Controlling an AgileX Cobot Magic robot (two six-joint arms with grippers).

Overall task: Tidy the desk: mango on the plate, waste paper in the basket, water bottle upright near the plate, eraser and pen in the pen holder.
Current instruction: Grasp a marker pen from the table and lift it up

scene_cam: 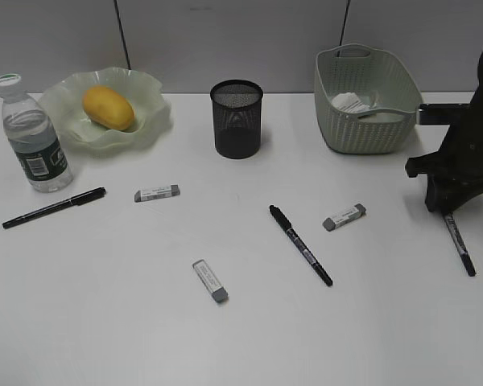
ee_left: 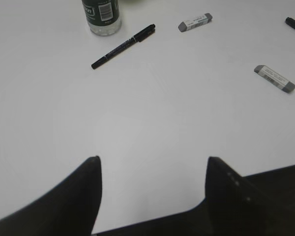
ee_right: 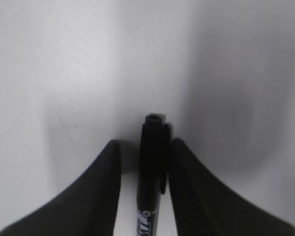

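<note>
The right gripper (ee_right: 155,162) was down on the desk (scene_cam: 145,322) at its right edge, fingers (ee_right: 108,187) straddling a black pen (ee_right: 152,162) near the capped end. The right finger looked to be touching the barrel and a thin gap showed on the left, so whether it had actually clamped couldn't be told. In the exterior view the rest of that pen (scene_cam: 460,245) stuck out below the gripper (scene_cam: 449,211), flat on the tabletop.

A marker like that is probably light and stiff, with a smooth round barrel that could roll or twist out of a lazy pinch. Holding it near one end means it would likely swing when lifted; closer to the middle seems safer for dropping it into the pen holder (scene_cam: 237,119), which sat well apart to the left.

The left gripper (ee_left: 152,169) hovered over bare desk, jaws wide, holding nothing. Mango (scene_cam: 108,108) sat on the plate (scene_cam: 149,112), water bottle (scene_cam: 34,137) upright just beside it.
</note>
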